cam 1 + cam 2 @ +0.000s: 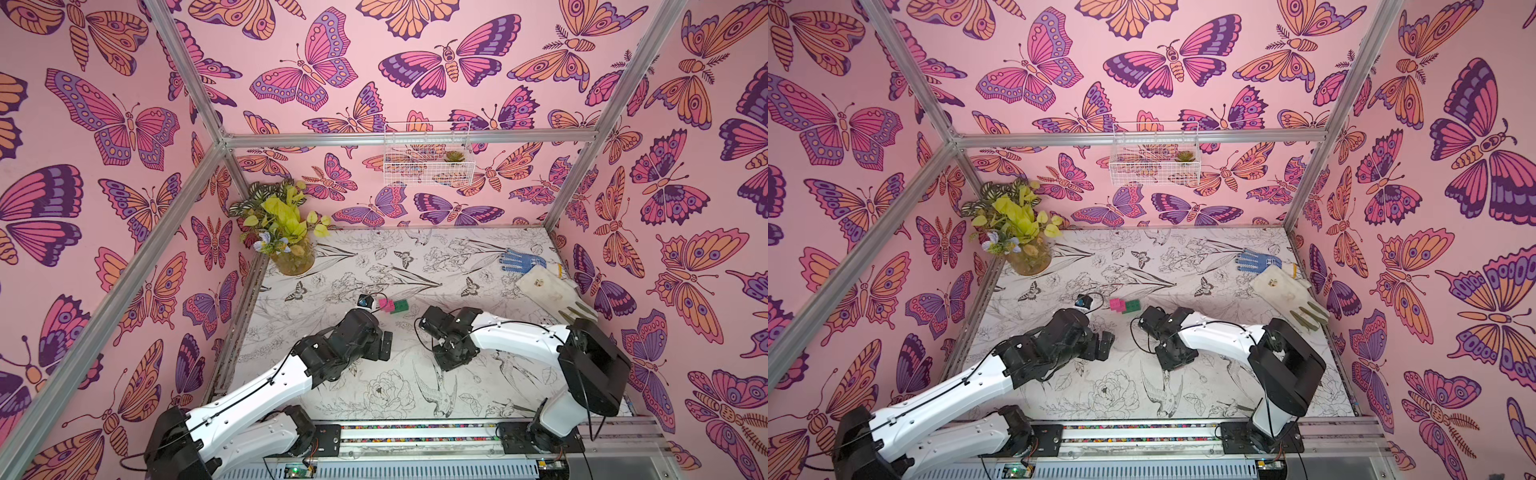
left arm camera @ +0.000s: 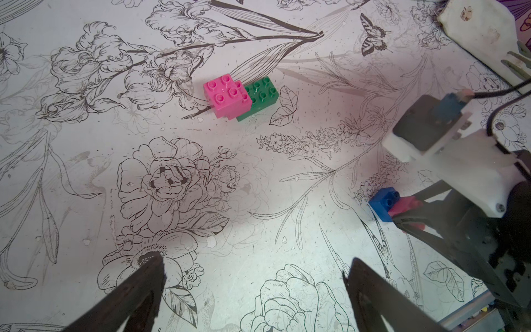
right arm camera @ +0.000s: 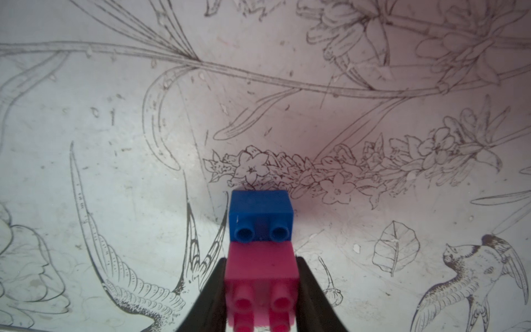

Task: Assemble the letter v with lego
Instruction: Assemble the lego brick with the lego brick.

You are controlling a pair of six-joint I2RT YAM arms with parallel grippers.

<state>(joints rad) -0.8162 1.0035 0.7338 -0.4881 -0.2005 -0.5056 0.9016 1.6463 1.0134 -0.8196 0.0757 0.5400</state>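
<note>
Right gripper [image 3: 261, 260] clamped on a pink brick [image 3: 260, 270] with the blue brick [image 3: 260, 211] joined ahead of it, just near-right of the pink-on-green stack [image 1: 390, 306] resting on the table [image 1: 374, 266]; its green brick [image 2: 263, 95] runs left-right, bare studs rightward; left gripper [image 2: 255, 276] spread, empty.

I record white shells and black joint housings on the left arm [image 1: 249, 388] and right arm [image 1: 519, 336], with black mounts [image 1: 328, 440] at the base rail [image 1: 415, 434]. Thin black cables [image 2: 500, 93] trace each shell; small dark screws [image 2: 500, 206] dot them. Left gripper [image 2: 255, 258] fingers [image 2: 135, 293]: black, tapered.
</note>
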